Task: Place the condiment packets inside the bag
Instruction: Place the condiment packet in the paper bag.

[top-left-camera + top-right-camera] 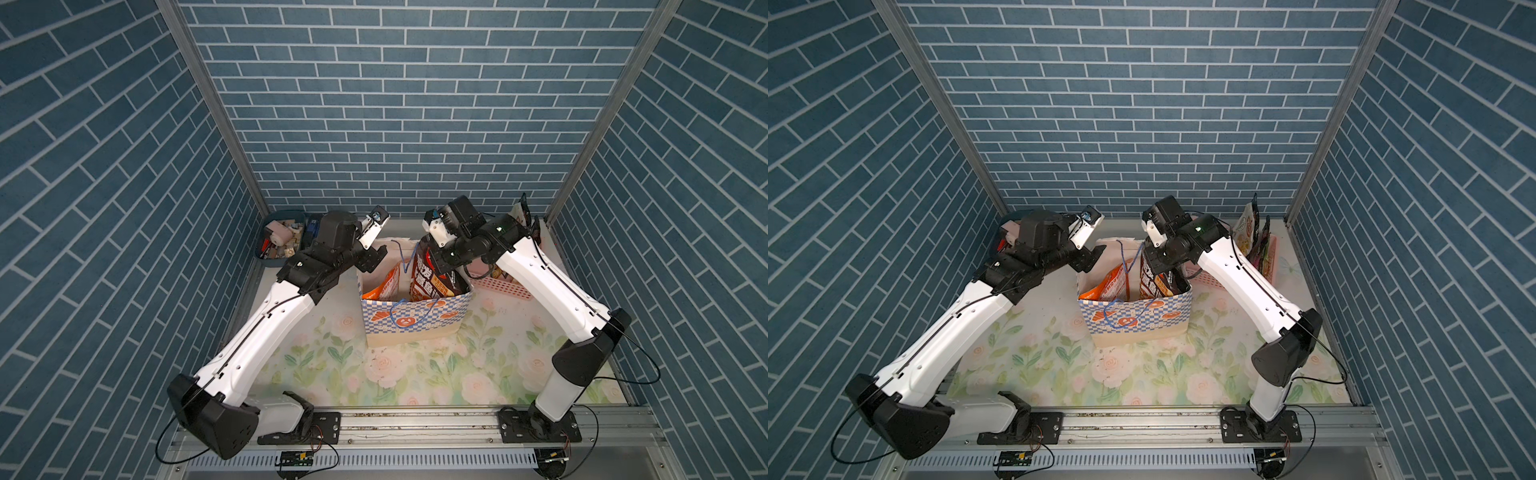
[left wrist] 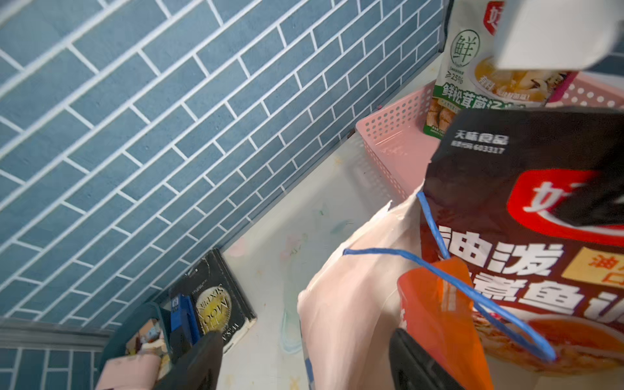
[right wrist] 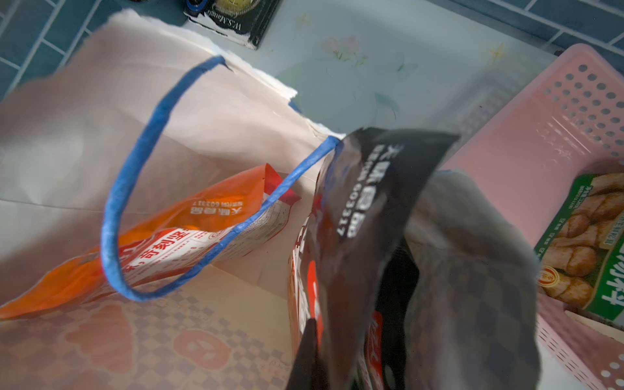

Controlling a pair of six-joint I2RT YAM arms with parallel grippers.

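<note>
Blue-and-white checked paper bag (image 1: 415, 324), upright, mouth open, blue cord handles. Orange packet (image 1: 384, 286) leans inside it. Black packet (image 1: 430, 282) stands partly inside, top protruding. Further packets (image 1: 1246, 226) stand outside, right of the bag.

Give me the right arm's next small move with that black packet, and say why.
Probably open the right gripper and let go. It is shut on the black packet, whose lower part is already inside the bag, with only its top above the rim. The orange packet lies off to one side inside, so the drop looks unobstructed.
</note>
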